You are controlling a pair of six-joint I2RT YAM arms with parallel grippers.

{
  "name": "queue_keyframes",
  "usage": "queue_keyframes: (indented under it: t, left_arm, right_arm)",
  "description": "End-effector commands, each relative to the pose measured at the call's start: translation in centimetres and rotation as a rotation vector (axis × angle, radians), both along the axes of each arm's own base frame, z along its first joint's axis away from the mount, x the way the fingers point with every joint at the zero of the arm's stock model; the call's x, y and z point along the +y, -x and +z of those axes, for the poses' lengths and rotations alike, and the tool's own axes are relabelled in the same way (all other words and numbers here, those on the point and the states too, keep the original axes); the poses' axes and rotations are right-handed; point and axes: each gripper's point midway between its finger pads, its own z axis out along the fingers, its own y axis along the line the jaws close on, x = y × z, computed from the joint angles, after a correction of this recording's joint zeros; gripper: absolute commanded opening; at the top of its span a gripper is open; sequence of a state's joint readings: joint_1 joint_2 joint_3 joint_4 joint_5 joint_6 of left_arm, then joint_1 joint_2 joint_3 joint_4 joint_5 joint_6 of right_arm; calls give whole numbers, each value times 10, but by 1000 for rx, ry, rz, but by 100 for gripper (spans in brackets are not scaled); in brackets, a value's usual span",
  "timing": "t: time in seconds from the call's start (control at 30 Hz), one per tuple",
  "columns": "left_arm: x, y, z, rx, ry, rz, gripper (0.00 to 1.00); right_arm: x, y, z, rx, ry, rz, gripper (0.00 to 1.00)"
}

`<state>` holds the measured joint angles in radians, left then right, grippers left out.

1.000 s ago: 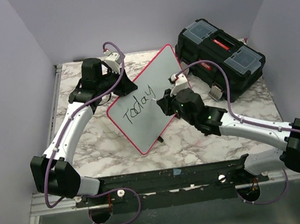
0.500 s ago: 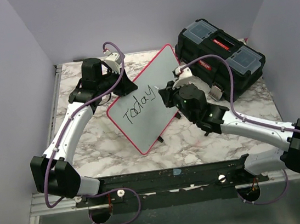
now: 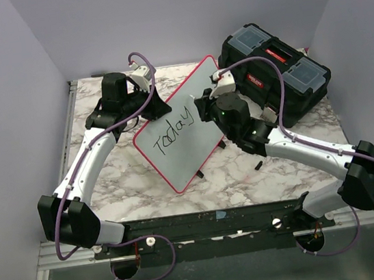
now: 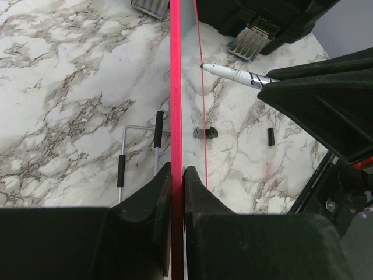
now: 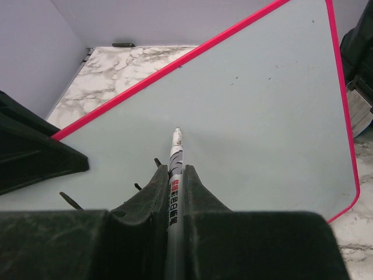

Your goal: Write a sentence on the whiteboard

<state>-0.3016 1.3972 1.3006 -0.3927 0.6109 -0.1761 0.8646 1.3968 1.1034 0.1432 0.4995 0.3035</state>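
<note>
Red-rimmed whiteboard (image 4: 176, 87) edge-on between the left fingers (image 4: 152, 204).

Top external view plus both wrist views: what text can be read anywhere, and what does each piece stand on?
"Today": black handwritten lettering, slanted, on the whiteboard.
Print on the marker barrel, in red and black characters: too blurred to read.
Red label on the lid of the black toolbox: too small to read.

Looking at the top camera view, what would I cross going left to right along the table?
Black shoulder block of the left arm → white rectangular whiteboard with red-pink rim → black plastic toolbox with grey latches → black shoulder block of the right arm.
</note>
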Motion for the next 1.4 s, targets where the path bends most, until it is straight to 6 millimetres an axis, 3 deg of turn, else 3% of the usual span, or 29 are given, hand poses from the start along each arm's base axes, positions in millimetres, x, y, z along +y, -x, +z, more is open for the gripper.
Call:
queue_keyframes:
  t: [0.0,0.37,0.73,0.93,1.17,1.37]
  left_arm:
    - [-3,7,-7,-49,-51,-54,0]
    - [-3,7,-8,-47,-53,-54,0]
    - [-3,7,-8,-46,-54,-53,0]
    - [-3,7,-8,-44,-53,-53,0]
    - [-4,7,-8,-42,-50,-55,0]
    - [-5,8,-7,-43,-47,-58,0]
  right_arm:
    - [3,-11,15,-32,-18,-7,1]
    - [12,-13,-3,2,3,39,1]
    - [14,-2,-19,53,-4,79,1]
    - [8,12,-4,53,-52,105,1]
    - [-17,19,24,-4,-100,41,1]
    - [-25,16,22,-13,-84,-1,1]
